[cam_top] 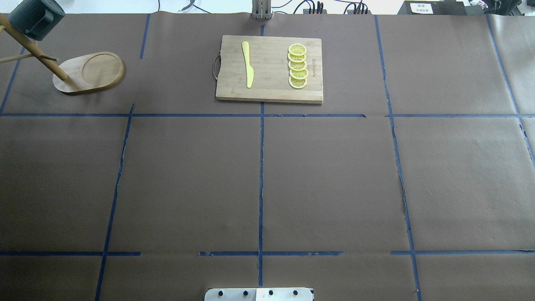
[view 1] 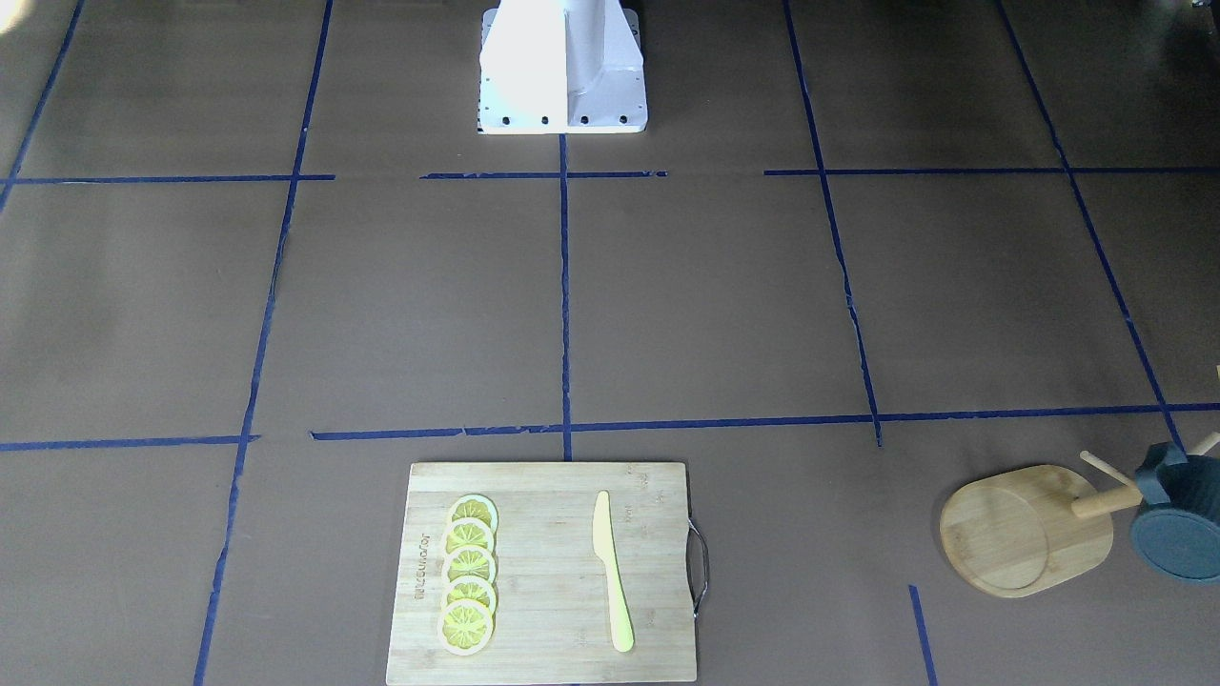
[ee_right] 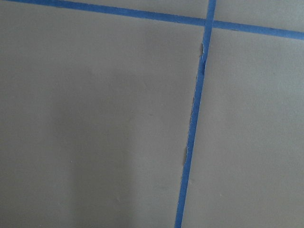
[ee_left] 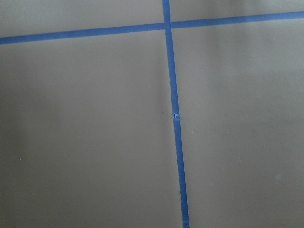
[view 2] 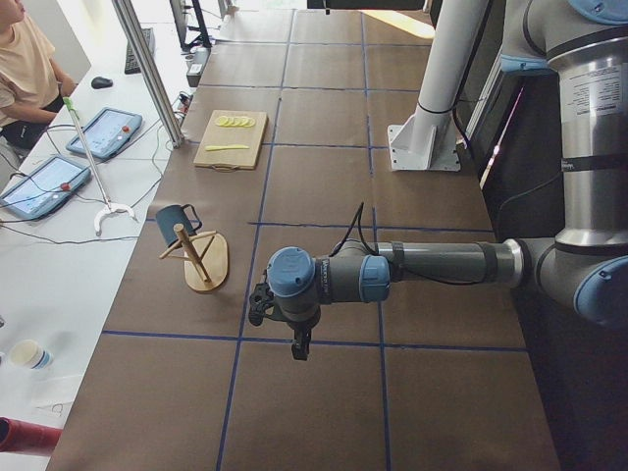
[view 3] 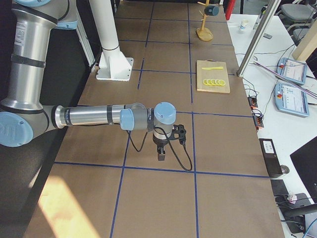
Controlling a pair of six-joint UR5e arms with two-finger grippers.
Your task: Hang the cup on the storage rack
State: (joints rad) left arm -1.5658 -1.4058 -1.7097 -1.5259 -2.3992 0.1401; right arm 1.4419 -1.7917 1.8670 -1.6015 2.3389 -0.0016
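Obs: cup (cam_top: 31, 19) hangs on storage rack (cam_top: 100, 71) peg; left tool (view 2: 299, 348), right tool (view 3: 161, 154) over surface (cam_top: 267, 188), well apart from rack; clenched or released: cannot tell.

Storage rack (view 2: 192, 255): light wood mug tree. Flat oval base (cam_top: 100, 69) with round dip in top, lying flat on desk (cam_top: 267, 175). Round post (cam_top: 37, 52) at one end of base, standing up. Thin pegs (view 1: 1106, 467) crossing through post, sticking out and up. Stands near far left corner of desk, well apart from robot's foot.

Cup (cam_top: 31, 16): small, dark blue-grey. Hangs by handle on high peg, up off desk, tipped on side.
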